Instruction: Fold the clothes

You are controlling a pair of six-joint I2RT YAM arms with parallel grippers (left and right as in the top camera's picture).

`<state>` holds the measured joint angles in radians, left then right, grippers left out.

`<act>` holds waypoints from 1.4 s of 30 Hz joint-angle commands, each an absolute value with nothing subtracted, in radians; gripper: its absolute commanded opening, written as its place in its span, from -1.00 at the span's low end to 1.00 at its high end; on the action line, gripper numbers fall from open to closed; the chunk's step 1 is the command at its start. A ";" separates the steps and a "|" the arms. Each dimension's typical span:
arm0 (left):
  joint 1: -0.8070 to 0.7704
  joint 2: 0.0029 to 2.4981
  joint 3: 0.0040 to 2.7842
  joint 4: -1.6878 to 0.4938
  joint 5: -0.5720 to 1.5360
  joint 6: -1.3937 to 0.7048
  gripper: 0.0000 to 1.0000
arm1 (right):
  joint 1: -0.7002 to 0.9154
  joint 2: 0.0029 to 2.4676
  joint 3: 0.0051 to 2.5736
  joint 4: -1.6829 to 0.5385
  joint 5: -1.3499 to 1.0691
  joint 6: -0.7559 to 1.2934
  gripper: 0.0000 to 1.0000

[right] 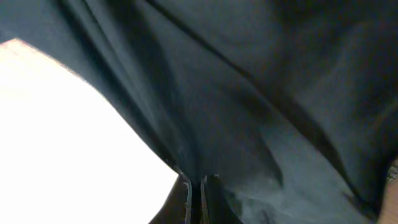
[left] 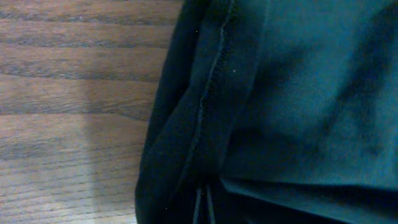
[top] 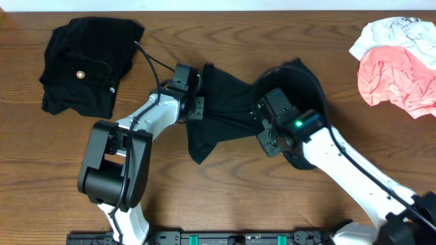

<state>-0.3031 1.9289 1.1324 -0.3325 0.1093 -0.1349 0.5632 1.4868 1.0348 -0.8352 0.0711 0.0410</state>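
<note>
A plain black shirt (top: 228, 102) is stretched between my two grippers at the table's middle, its lower corner hanging toward the front. My left gripper (top: 194, 102) is shut on the shirt's left edge; the left wrist view shows its hemmed edge (left: 214, 81) over wood. My right gripper (top: 262, 126) is shut on the shirt's right part, where the cloth bunches up around the arm; the right wrist view shows dark folds (right: 261, 112) beside a bright white area. A black piece with a small pale button (top: 80, 74) lies at the back left. Pink (top: 398, 82) and white (top: 395, 33) garments lie at the back right.
The brown wooden table (top: 225, 184) shows bare wood in front of the shirt and between the piles. The left arm's cable (top: 153, 64) runs over the table beside the black pile. A dark rail (top: 225, 238) lines the front edge.
</note>
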 commanded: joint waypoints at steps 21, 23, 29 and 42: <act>-0.290 1.996 1.103 -0.358 0.078 -0.144 -0.88 | 0.499 1.400 1.078 -0.887 -0.070 0.064 0.17; -0.290 1.996 1.103 -0.358 0.078 -0.144 -0.88 | 0.460 1.385 1.086 -0.855 -0.051 0.064 0.23; -0.290 1.996 1.103 -0.355 0.078 -0.144 -0.88 | 0.334 1.402 1.085 -0.792 0.114 0.146 -0.72; -0.290 1.996 1.103 -0.327 0.078 -0.144 -0.88 | 0.167 1.670 1.085 -0.718 0.131 0.283 -0.97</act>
